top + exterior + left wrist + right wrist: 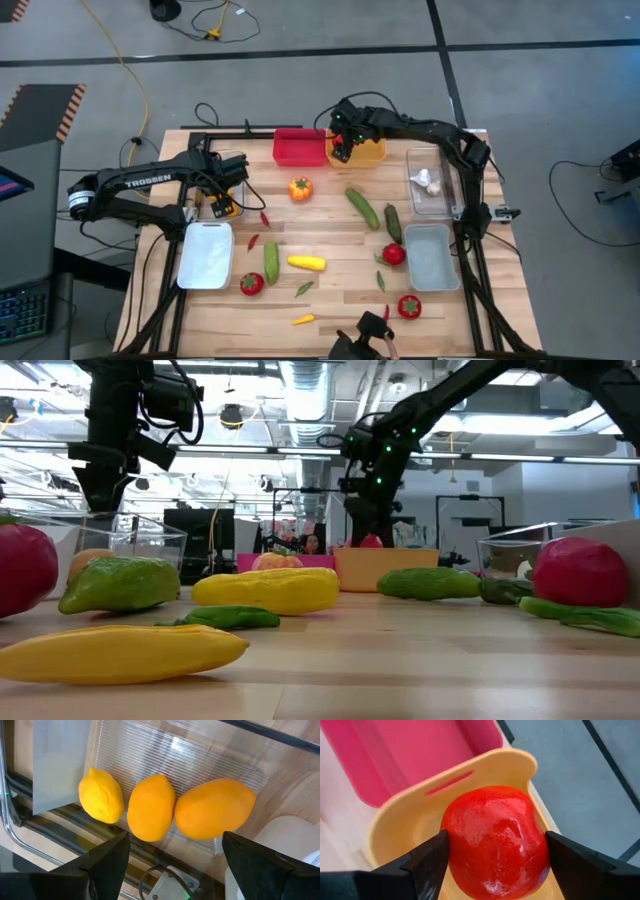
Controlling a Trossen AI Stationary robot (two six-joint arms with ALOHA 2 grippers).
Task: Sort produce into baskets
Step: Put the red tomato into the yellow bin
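Observation:
My right gripper (pixel 343 145) is letting go of a glossy red tomato (pixel 492 840) over the orange-yellow bin (pixel 370 155) at the table's far edge. The red bin (pixel 300 147) stands just left of it. In the low view the tomato (pixel 371 541) shows just above the yellow bin's rim (pixel 385 552). My left gripper (pixel 225 203) is open and empty above the left clear tub (pixel 200 765). A lemon (pixel 101 795) and two orange fruits (pixel 151 807) (pixel 215 809) lie on that tub's floor. My right gripper still has the tomato's two opposite sides (pixel 451 845) between its two fingers, coming from above and pointing down into the yellow bin. The tomato sits inside the bin's walls. Whether its underside rests on the bin's floor I cannot tell.
Loose on the table: an orange pepper (pixel 300 187), cucumbers (pixel 362 208) (pixel 393 222) (pixel 271 261), a yellow piece (pixel 306 262), tomatoes (pixel 251 283) (pixel 394 254) (pixel 409 306) and small chilies. White trays (pixel 206 254) (pixel 432 257) flank them. The right clear tub (pixel 428 160) holds garlic.

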